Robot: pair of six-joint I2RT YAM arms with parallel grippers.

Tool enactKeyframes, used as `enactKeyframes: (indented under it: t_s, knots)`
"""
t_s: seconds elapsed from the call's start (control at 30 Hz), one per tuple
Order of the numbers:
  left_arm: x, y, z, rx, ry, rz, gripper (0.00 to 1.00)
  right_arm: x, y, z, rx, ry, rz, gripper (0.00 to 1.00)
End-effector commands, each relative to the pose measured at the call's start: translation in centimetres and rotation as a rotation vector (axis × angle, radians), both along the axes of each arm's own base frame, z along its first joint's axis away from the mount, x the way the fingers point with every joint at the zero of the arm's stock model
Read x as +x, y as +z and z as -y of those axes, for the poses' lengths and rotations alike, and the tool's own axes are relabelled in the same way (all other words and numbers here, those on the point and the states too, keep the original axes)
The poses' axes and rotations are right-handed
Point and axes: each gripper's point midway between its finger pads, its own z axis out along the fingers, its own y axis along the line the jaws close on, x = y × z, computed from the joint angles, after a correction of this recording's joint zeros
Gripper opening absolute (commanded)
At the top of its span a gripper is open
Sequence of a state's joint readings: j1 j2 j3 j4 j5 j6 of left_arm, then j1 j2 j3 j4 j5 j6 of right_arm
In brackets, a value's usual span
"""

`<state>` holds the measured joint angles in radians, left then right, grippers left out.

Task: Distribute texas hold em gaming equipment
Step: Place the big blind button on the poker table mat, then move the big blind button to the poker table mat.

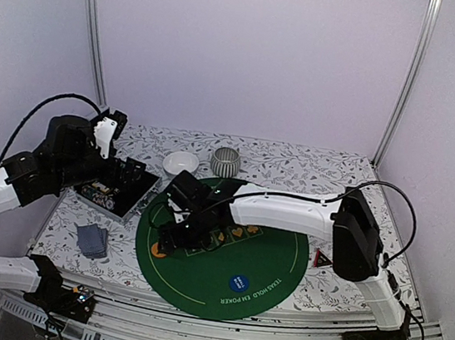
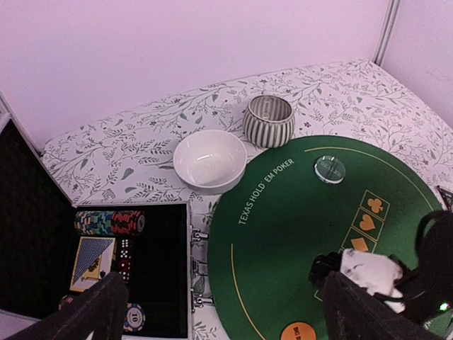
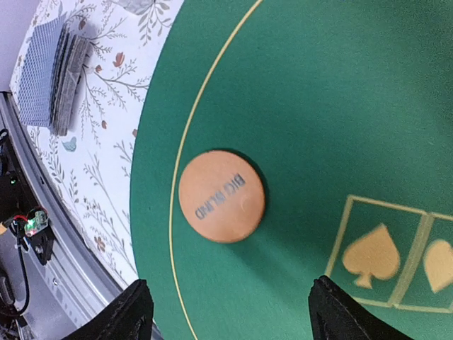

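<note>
Space between the right fingers [image 3: 134,312] is wide, and nothing is gripped there. They hang low over the green mat [image 3: 304,92]. The orange button disc [image 3: 221,196] (its face reads BIG BLIND) lies flat on the felt just ahead of them, touching neither finger.

In the top view that disc sits at the mat's 9 o'clock, just inside the gold rim line. The blue button disc [image 1: 237,281] lies on the mat near 6 o'clock. The pale green button disc [image 2: 330,168] lies on the mat toward 12 o'clock, near the striped grey bowl [image 2: 269,120]. That bowl stands on the desk [image 1: 311,168] just beyond the mat's edge. The white bowl [image 2: 210,160] stands beside it at 11 o'clock, close against the mat.

The red-black triangle [image 1: 321,258] rests off the mat at 3 o'clock. The playing cards [image 1: 92,239] form a loose grey-blue stack on the desk out past 9 o'clock, well apart from the mat.

At 10 o'clock an open black case [image 2: 163,269] holds a row of striped poker chips [image 2: 110,222], with a few dice [image 2: 124,256] just beside them. The left fingers [image 2: 95,312] are spread wide above the case and the mat's near edge (nothing sits between them).
</note>
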<state>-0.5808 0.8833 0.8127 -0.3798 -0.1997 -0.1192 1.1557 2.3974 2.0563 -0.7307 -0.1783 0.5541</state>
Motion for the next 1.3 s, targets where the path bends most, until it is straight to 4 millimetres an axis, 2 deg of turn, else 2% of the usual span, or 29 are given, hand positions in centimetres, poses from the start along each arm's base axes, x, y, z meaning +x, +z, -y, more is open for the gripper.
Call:
enactKeyframes:
  t_s: [0.0, 0.07, 0.2, 0.3, 0.37, 0.53, 0.8, 0.93, 1.07, 1.27]
  knots:
    - [0.2, -1.6, 1.4, -0.003, -0.072, -0.047, 0.98, 2.7, 9.2, 3.1, 0.105, -0.062, 0.174, 0.79]
    - [-0.1, -2.2, 2.6, -0.023, -0.121, -0.095, 0.95, 3.3, 9.4, 5.8, 0.069, -0.107, 0.2, 0.8]
    - [-1.0, -4.4, 4.4, -0.065, -0.147, -0.233, 0.81, 3.0, 8.1, 10.8, -0.005, -0.166, 0.192, 0.8]
    - [-2.4, -7.0, 6.0, -0.089, -0.157, -0.326, 0.72, 1.9, 6.4, 13.8, -0.058, -0.193, 0.17, 0.81]
    - [-3.2, -8.6, 7.0, -0.099, -0.153, -0.373, 0.68, 1.4, 6.0, 14.9, -0.065, -0.204, 0.16, 0.81]
    - [-4.7, -12.8, 8.7, -0.068, -0.134, -0.482, 0.63, 0.7, 5.2, 16.3, -0.077, -0.209, 0.152, 0.81]
    - [-6.2, -18.2, 9.2, 0.043, -0.057, -0.608, 0.61, 0.6, 4.0, 18.1, -0.117, -0.213, 0.163, 0.82]
    - [-5.5, -19.7, 7.8, 0.145, 0.044, -0.608, 0.7, 0.4, 3.7, 18.6, -0.125, -0.209, 0.162, 0.82]
    - [-5.9, -21.5, 7.6, 0.184, 0.069, -0.655, 0.8, 0.5, 3.7, 19.2, -0.128, -0.21, 0.171, 0.83]
    - [-6.4, -23.8, 7.5, 0.235, 0.083, -0.702, 0.81, 0.3, 3.0, 20.4, -0.152, -0.214, 0.165, 0.83]
